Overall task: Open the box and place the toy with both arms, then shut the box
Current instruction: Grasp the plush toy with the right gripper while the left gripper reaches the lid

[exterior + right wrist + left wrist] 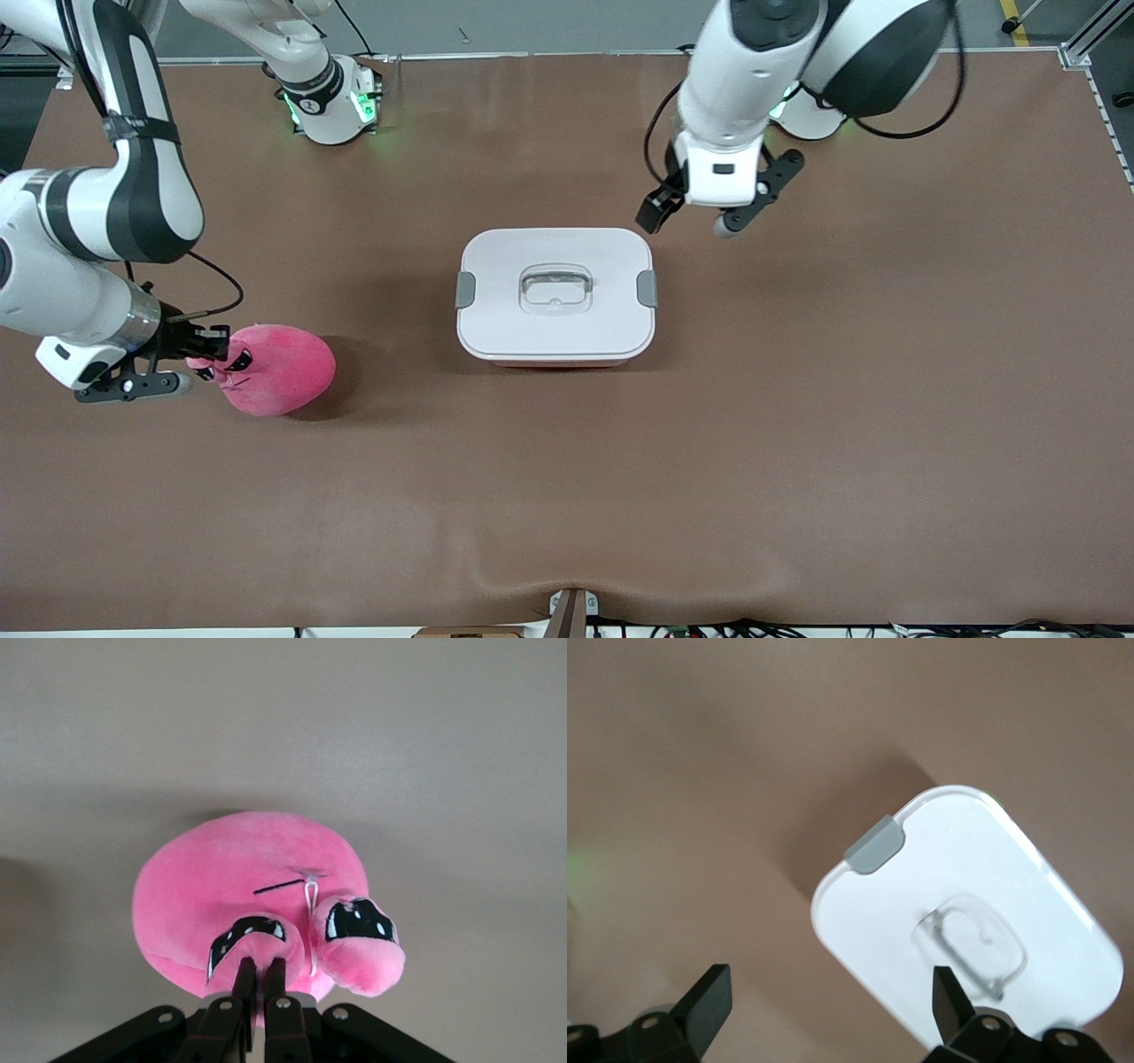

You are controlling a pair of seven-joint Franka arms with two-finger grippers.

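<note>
Brown table [797, 443] carries the closed box [556, 297]; the right gripper [209, 344], pinched shut on only a fold of the toy [279, 368], may drop it, while the left gripper [695, 217] hangs wide open and empty over the table beside the box.

The white-and-black right arm's gripper [205, 347], jaws pinched together, sits lower left; the left arm's gripper [689, 220] hangs spread, upper right.

A robotics lab or test bench: two white robot arms [106, 204] are bolted along one edge of a table [797, 461] covered in plain brown matting. Aluminium framing [1094, 31] stands at a corner, and loose cables [709, 631] run along the table's near edge.
</note>
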